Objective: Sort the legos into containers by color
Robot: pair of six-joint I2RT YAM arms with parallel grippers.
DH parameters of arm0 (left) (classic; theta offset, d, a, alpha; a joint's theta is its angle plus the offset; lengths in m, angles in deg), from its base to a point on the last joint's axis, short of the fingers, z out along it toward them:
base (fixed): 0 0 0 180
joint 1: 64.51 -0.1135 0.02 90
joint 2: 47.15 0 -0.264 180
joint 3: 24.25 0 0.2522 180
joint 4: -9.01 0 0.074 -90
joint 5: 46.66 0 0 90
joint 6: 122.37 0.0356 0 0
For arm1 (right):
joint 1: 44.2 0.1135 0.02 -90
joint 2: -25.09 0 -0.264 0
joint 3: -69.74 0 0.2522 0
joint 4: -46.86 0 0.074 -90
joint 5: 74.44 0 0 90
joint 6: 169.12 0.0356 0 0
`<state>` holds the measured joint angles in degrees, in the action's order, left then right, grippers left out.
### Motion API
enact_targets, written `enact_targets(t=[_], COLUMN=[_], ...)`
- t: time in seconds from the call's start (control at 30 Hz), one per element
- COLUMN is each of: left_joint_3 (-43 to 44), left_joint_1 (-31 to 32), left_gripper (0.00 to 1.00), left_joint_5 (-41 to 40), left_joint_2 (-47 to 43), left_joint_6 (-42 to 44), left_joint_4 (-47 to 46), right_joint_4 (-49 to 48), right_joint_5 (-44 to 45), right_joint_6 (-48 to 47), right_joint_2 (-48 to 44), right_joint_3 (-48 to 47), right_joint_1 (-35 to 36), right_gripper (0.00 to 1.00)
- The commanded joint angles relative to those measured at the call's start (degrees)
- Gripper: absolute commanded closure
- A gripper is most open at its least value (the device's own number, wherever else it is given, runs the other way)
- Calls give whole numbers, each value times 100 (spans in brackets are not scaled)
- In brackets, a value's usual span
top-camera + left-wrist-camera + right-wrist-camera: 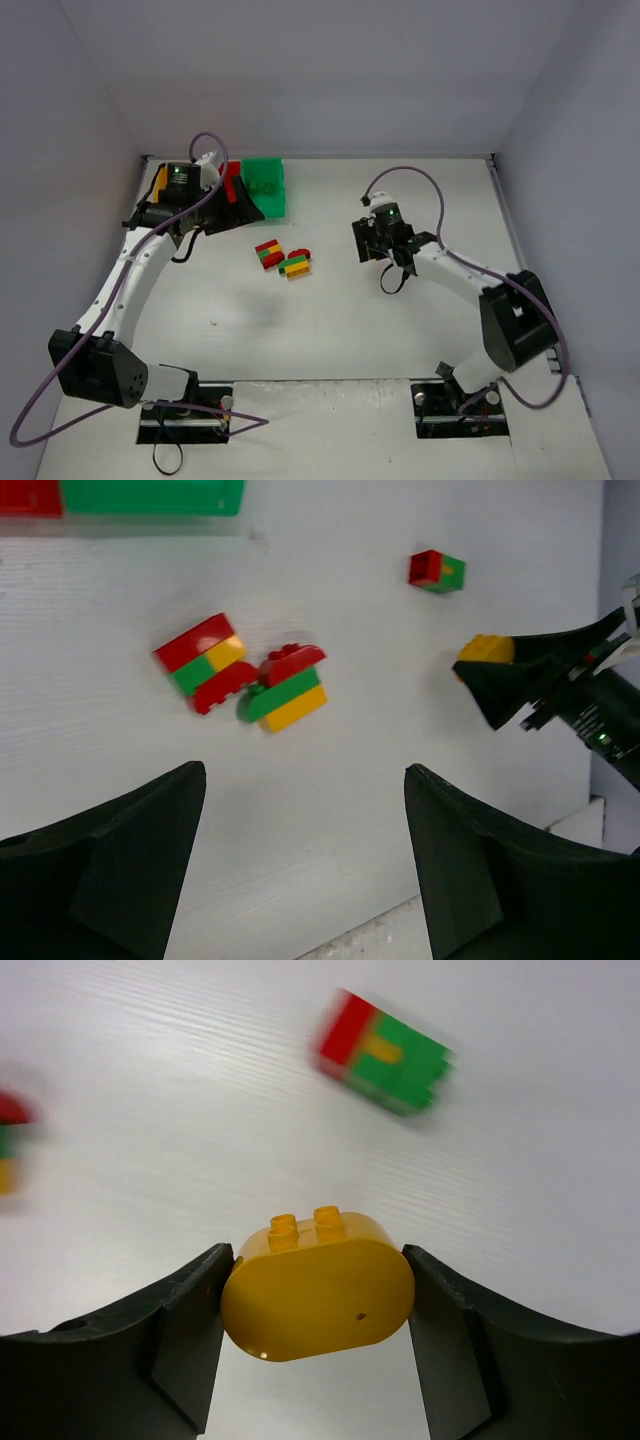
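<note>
My right gripper is shut on a rounded yellow lego, one finger pressed against each end, just above the table. A red-and-green lego lies beyond it. Two multicolour lego clumps sit mid-table, seen closer in the left wrist view as a red-green-yellow clump and a red-topped clump. My left gripper is open and empty, hovering in front of the containers: green bin, red bin, and yellow bin mostly hidden behind the arm.
White walls close in the table at the back and both sides. The right gripper with its yellow brick shows at the right of the left wrist view. Both arm bases stand at the near edge.
</note>
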<state>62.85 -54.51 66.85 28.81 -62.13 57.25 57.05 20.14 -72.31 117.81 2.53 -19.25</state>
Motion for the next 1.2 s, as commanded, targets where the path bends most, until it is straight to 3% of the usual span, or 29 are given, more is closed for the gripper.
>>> enact_targets(t=[0.0, 0.13, 0.4, 1.03, 1.17], left_joint_3=[645, 953, 1200, 1148, 1112], left_joint_1=[283, 704, 1784, 2481, 2515], left_gripper=[27, 27, 27, 27, 36], left_joint_5=[724, 1147, 1358, 840, 1033], left_joint_2=[58, 243, 507, 999, 1070], left_joint_6=[-197, -337, -636, -1154, -1313], left_joint_4=[-143, -161, -459, -397, -644], right_joint_4=[-783, -1198, -1374, -1497, -1567], right_joint_5=[-666, -1511, -2750, -3033, -3016], right_joint_6=[-592, -891, -1243, -1331, -1305], right_joint_2=[-1123, -1941, -2356, -2540, -2549], right_joint_3=[71, 239, -25, -148, -113], right_joint_1=[624, 994, 1337, 1425, 1425], right_gripper=[100, 100, 100, 98, 97])
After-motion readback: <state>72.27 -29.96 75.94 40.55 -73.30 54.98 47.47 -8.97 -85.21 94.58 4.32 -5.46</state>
